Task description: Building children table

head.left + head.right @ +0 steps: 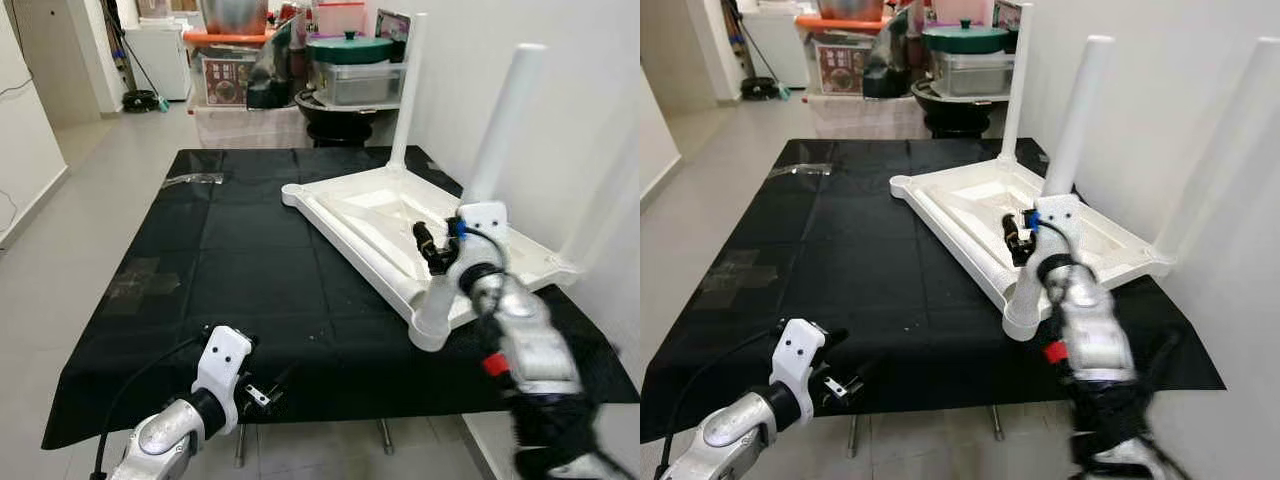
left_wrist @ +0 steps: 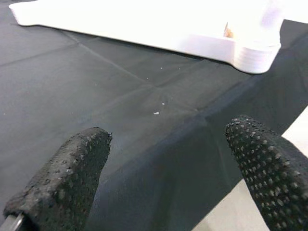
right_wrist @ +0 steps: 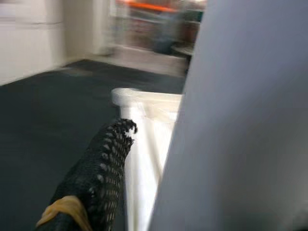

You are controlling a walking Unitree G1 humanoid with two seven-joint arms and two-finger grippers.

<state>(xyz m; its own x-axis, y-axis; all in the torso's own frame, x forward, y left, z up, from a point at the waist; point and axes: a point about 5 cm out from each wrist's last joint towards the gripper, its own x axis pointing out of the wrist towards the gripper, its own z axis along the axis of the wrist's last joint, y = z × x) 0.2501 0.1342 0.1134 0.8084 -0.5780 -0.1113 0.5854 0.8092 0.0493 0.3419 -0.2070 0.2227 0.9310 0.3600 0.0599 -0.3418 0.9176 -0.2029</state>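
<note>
Fingers of the left gripper stand spread apart and grasp nothing, hovering just over the near edge of the black cloth that covers the table. Up on the robot's right, the right gripper sits at the near leg of the upturned white children table; one black finger lies along one side of that white leg, while the other finger is hidden behind it, so whether the leg is truly clamped cannot be told. The children table lies top-down on the far right part of the cloth, close to the white wall, with its legs pointing up, among them a far leg and a right leg. A small clear plastic scrap lies on the cloth at the far left. Beyond the table stand stacked containers and a green-lidded pot.
</note>
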